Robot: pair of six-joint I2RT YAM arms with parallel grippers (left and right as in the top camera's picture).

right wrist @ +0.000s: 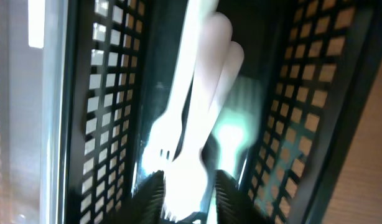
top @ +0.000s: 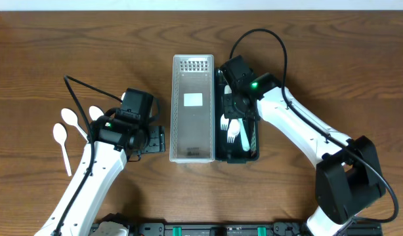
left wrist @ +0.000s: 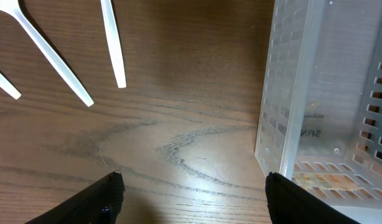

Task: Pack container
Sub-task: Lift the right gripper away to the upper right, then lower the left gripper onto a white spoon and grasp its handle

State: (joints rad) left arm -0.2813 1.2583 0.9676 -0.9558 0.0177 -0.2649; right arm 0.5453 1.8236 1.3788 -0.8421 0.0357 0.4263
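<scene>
Left hand [top: 157,139] sits low over the worktop [top: 70,52], just beside the left long wall of the clear container [top: 193,108], not touching it. Left wrist view: hand [left wrist: 194,180] spread wide, both fingers [left wrist: 104,199] at the frame's bottom edge, only bare wood between them. It's holding nothing. The clear container's perforated wall [left wrist: 315,93] fills the right of that view.

Four loose spoons [top: 70,119] lie on the worktop to the left, well apart from the containers. Three of their white handles [left wrist: 113,43] show top left in the left wrist view.

Black basket [top: 252,141] stands alongside the clear container, long sides touching or nearly so. White cutlery [top: 232,131] lies inside it.

Right hand [top: 233,108] is down over the black basket's upper half. Right wrist view is blurred: hand [right wrist: 188,196] has its fingers [right wrist: 153,193] narrowly apart, a fork [right wrist: 178,124] and spoon bowls [right wrist: 219,43] lie along the basket [right wrist: 104,93], and something white sits between the fingers. Can't tell whether it's gripped or just lying below them.

Clear container interior looks bare apart from a white label [top: 192,99].
</scene>
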